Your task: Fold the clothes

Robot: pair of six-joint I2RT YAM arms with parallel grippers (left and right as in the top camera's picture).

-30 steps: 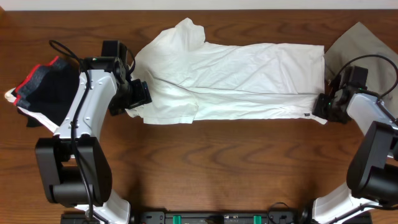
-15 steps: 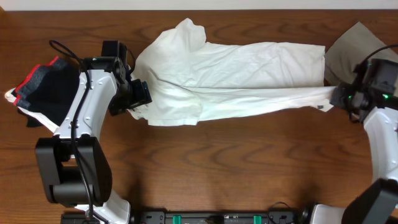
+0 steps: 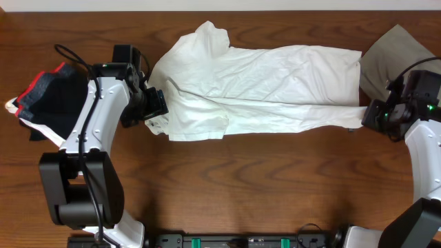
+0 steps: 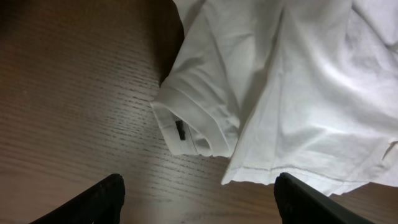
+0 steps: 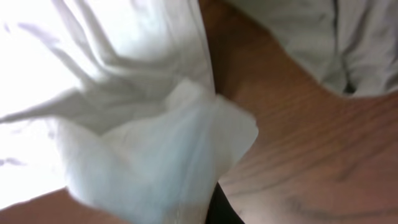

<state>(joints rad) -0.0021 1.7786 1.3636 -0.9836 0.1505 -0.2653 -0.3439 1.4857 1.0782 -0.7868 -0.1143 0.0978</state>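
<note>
- Wooden table [image 3: 227, 179], dark grain, seen from overhead; clock bearings are taken from its centre.
- White T-shirt [image 3: 269, 83] lies flat across the far half, running from about 10 o'clock to 2 o'clock. The collar end bunches toward 11 o'clock. The near hem is drawn out into a narrow strip toward 3 o'clock. No print shows on the upturned side.
- Black red-edged garments [image 3: 52, 96] are heaped at 9 o'clock, at the table's edge, partly under the left arm and well apart from the shirt.
- Grey-khaki garment [image 3: 386, 52] is at 2 o'clock, just beside the shirt's far right corner. The right wrist view shows it crumpled.
- Left gripper [image 4: 203, 200] is at the shirt's 9 o'clock side, fingers spread wide and holding nothing. In its wrist view a folded sleeve cuff [image 4: 199, 124] with a small dark tag [image 4: 180, 130] lies on the wood between and ahead of the fingers, apart from both.
- Right gripper [image 3: 369, 117] is at 3 o'clock, pressed together on the shirt's near right hem corner, which is pulled taut toward it. In the wrist view bunched white cloth hides nearly all of the fingers, so the exact bite cannot be told; only a dark sliver shows low in the frame.
</note>
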